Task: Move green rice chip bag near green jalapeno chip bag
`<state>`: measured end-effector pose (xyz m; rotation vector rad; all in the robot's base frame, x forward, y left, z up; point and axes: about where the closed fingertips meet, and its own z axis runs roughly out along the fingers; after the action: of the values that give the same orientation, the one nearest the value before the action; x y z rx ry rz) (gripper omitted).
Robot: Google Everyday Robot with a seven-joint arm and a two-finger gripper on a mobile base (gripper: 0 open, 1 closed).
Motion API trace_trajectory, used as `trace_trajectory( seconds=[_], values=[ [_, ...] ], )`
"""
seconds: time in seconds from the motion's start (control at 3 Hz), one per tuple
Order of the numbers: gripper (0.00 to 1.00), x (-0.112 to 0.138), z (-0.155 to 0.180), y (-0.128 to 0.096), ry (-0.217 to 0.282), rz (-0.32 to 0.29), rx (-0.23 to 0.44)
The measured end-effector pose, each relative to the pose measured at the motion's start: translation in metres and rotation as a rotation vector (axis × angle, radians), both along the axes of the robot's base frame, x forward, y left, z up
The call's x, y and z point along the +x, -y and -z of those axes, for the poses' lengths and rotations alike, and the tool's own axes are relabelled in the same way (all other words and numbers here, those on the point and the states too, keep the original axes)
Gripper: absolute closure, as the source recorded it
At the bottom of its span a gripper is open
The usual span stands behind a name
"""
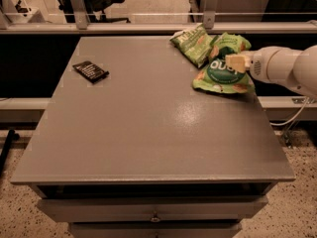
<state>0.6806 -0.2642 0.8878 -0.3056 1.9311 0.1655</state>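
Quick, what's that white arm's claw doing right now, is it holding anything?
Gripper: on the upper edge of the large bright green "dang" rice chip bag, at the far right of the grey table; open or closed cannot be told.
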Motion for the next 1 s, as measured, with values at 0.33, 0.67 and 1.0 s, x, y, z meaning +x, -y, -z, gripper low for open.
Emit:
trace_trajectory(
  seconds=[0.33,0.67,1.0],
  values=[
    [0.6,0.0055,0.0084,-0.0052,-0.002,0.013,0.015],
    [0.36,0.0068,0.0107,-0.0061,0.007,0.028,0.017],
    [0.13,0.0045,0.005,-0.0048,0.024,0.029,0.006]
  ],
)
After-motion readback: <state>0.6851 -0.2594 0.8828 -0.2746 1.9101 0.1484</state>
